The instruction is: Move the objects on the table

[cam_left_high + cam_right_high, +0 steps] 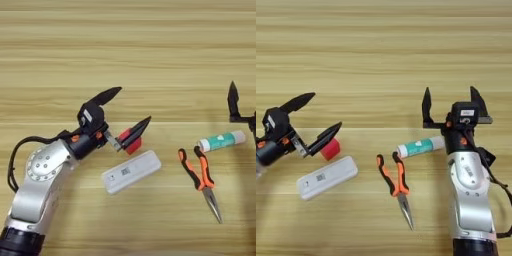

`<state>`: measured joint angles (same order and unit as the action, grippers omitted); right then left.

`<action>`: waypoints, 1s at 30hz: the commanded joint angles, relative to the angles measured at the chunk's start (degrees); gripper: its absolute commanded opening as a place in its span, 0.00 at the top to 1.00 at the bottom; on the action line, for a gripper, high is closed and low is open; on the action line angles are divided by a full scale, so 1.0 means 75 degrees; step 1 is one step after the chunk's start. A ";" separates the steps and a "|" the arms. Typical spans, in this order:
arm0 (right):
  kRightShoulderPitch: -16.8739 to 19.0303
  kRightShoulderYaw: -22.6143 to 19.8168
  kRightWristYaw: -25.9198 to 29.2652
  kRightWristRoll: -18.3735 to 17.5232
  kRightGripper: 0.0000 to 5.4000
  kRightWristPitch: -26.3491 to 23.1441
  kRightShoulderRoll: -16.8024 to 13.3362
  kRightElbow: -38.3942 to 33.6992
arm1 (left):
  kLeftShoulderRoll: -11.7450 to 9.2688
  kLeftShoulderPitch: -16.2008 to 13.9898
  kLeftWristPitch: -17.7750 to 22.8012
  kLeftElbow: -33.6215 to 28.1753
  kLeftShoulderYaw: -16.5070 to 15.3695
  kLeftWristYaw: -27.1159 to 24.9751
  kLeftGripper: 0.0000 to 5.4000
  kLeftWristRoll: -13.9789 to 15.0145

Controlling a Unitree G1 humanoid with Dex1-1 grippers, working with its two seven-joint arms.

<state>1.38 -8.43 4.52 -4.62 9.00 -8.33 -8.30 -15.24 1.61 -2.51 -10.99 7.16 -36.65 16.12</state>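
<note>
One red cube (133, 145) under left claw (128, 109)

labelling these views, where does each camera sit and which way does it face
Left eye view: on the head, looking down at the table; shows the left forearm, left gripper open by the red cube.
Right eye view: same head, shifted right; shows the right forearm, right gripper open.
Shared: white device, pliers, tube.

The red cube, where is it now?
The red cube lies on the table's left side, just behind the white device, partly hidden by the left gripper's lower finger.
</note>
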 commanded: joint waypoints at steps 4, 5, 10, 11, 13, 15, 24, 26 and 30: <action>0.0122 0.0069 0.0244 -0.0014 0.00 -0.0114 -0.0132 -0.0200 | 0.0021 0.0294 0.0262 0.0760 0.0197 0.0485 0.01 -0.0751; 0.0107 0.0081 0.0249 -0.0008 0.00 -0.0117 -0.0129 -0.0206 | -0.0003 0.0285 0.0320 0.0808 0.0208 0.0506 0.01 -0.0810; 0.0080 0.0122 0.0263 0.0016 0.00 -0.0077 -0.0092 -0.0159 | -0.0264 0.0067 0.0601 0.0795 0.0354 0.0289 0.01 -0.0941; 0.0080 0.0125 0.0265 0.0016 0.00 -0.0067 -0.0081 -0.0143 | -0.0337 -0.0002 0.0707 0.0735 0.0398 0.0190 0.01 -0.0908; 0.0070 0.0127 0.0251 0.0018 0.00 -0.0055 -0.0061 -0.0105 | -0.0490 -0.0117 0.0969 0.0602 0.0494 -0.0014 0.01 -0.0811; 0.0071 0.0146 0.0218 0.0035 0.00 -0.0010 -0.0020 -0.0034 | -0.0713 -0.0254 0.1315 0.0466 0.0543 -0.0207 0.01 -0.0777; 0.0091 0.0217 0.0178 0.0054 0.00 0.0027 0.0051 -0.0035 | -0.1136 -0.0687 0.1972 0.0189 0.0400 -0.0304 0.01 -0.0751; 0.0095 0.0227 0.0172 0.0054 0.00 0.0030 0.0062 -0.0039 | -0.1141 -0.0731 0.2015 0.0164 0.0363 -0.0273 0.01 -0.0734; 0.0112 0.0274 0.0171 0.0022 0.00 0.0026 0.0113 -0.0079 | -0.1130 -0.0719 0.2008 0.0288 0.0307 -0.0250 0.01 -0.0742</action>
<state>2.50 -6.80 5.76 -4.41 9.28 -8.03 -8.64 -23.25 -3.63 11.98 -8.91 10.00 -38.76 10.47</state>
